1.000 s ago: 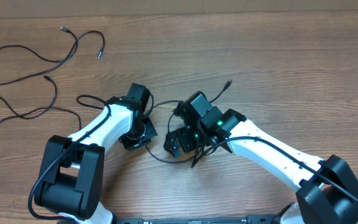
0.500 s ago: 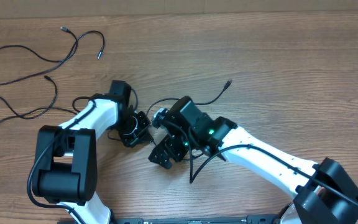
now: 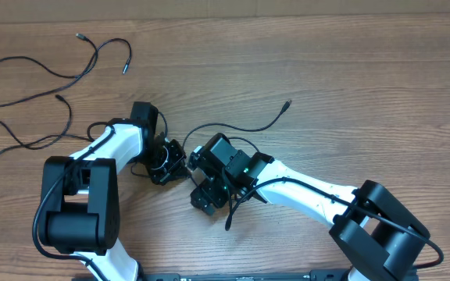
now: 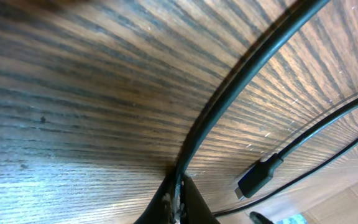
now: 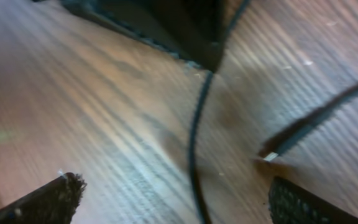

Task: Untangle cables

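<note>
Left gripper (image 4: 174, 200): clamped shut on a cable (image 4: 241, 74), tips down at the worktop (image 4: 73, 93). Right gripper (image 5: 182, 196): fingers spread wide, that cable lying between them. Two loose cables (image 3: 69, 117) rest at my far left, close together.

The right half of the desk (image 3: 389, 86) lies open for passing, while loose cables (image 3: 49, 72) litter its far left corner. At mid-desk the arms (image 3: 119, 144) crowd together, the left claw (image 3: 166, 160) just beside the right claw (image 5: 179, 193) with only a narrow gap between them. A cable (image 5: 192, 137) runs along the desk between the right claw's spread fingers (image 5: 48, 199), the left claw's black body close ahead.
</note>
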